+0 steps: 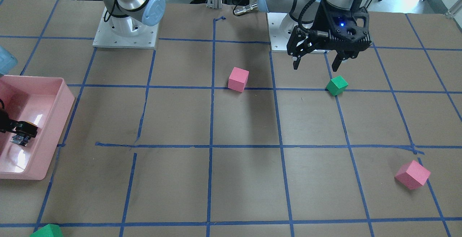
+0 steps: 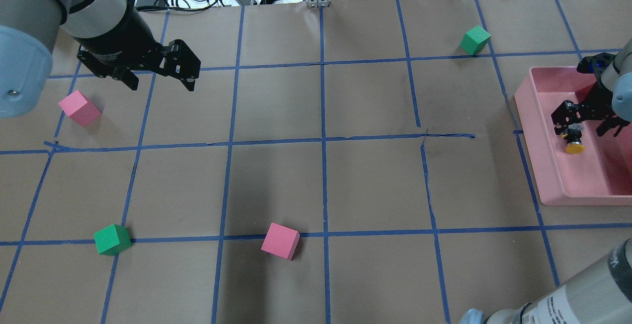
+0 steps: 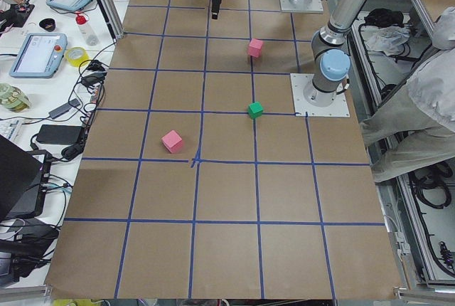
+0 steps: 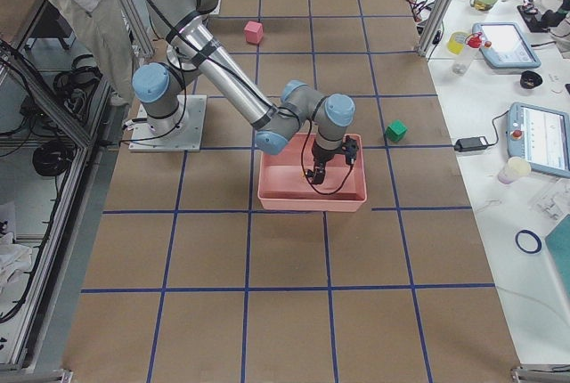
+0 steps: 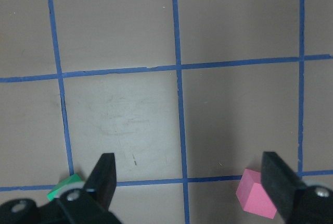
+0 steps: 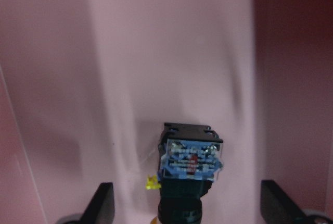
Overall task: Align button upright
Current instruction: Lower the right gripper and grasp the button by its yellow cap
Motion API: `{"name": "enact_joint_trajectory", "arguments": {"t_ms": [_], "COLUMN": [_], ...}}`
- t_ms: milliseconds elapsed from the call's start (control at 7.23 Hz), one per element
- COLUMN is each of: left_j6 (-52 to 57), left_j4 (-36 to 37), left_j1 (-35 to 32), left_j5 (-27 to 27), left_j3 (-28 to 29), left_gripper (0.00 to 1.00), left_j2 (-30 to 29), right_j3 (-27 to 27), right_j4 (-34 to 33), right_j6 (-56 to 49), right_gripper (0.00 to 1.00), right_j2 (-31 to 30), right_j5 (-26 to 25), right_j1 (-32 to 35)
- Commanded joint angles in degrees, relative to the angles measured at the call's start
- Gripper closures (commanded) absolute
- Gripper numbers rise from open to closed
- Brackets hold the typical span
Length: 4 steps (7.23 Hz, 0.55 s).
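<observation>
The button (image 2: 573, 145) has a yellow cap, a black body and a blue terminal base. It lies on its side on the floor of the pink tray (image 2: 543, 166) at the table's right. In the right wrist view its terminal base (image 6: 190, 161) faces the camera. My right gripper (image 2: 587, 129) is open inside the tray, with its fingers wide apart on either side of the button and not touching it. My left gripper (image 2: 160, 82) is open and empty above the table at the far left.
Loose foam cubes lie on the brown table: a pink cube (image 2: 80, 108) and a green cube (image 2: 112, 239) on the left, a pink cube (image 2: 280, 241) near the middle front, and a green cube (image 2: 475, 40) at the far right.
</observation>
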Motion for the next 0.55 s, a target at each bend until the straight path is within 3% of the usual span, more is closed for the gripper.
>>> {"name": "enact_joint_trajectory", "arguments": {"t_ms": [0,277,415], "left_j6": [0.00,0.00,0.00], "left_j4": [0.02,0.02,0.02], "left_j1": [-0.02,-0.02,0.06], "left_j5": [0.00,0.00,0.00], "left_j3": [0.00,0.00,0.00], "left_gripper": [0.00,0.00,0.00], "left_j2": [0.00,0.00,0.00], "right_j3": [0.15,0.59,0.59], "right_j4": [-0.13,-0.04,0.05], "right_j6": [-0.11,-0.03,-0.20], "right_gripper": [0.15,0.50,0.83], "right_j2": [0.52,0.78,0.78], "right_j5": [0.01,0.18,0.18], "right_j1": [-0.14,-0.22,-0.14]}}
